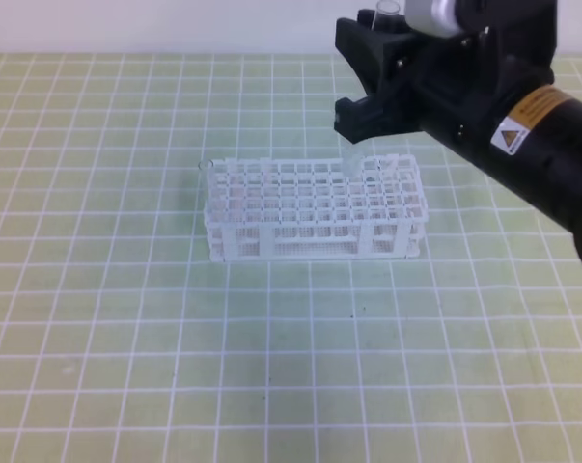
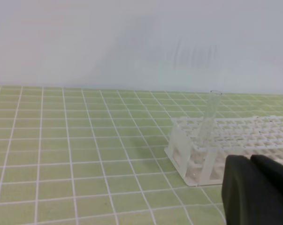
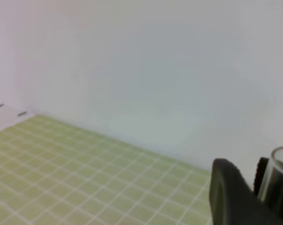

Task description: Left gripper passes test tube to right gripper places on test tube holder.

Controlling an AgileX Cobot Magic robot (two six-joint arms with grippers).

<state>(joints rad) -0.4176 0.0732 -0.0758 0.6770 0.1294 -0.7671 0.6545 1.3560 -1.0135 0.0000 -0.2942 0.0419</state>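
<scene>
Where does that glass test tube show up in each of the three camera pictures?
Exterior high: test tube at top, right of centre, held in the right gripper above the test tube holder.
Left wrist: out of view; the tube right of centre is another one, standing in the holder.
Right wrist: only its rim, bottom right corner.
Shared landmark: green grid mat.

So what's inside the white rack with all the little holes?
One clear test tube stands in the test tube holder, leaning slightly. The other holes look empty. Its bottom tip is hidden behind the lattice, so how deep it sits is unclear.
</scene>
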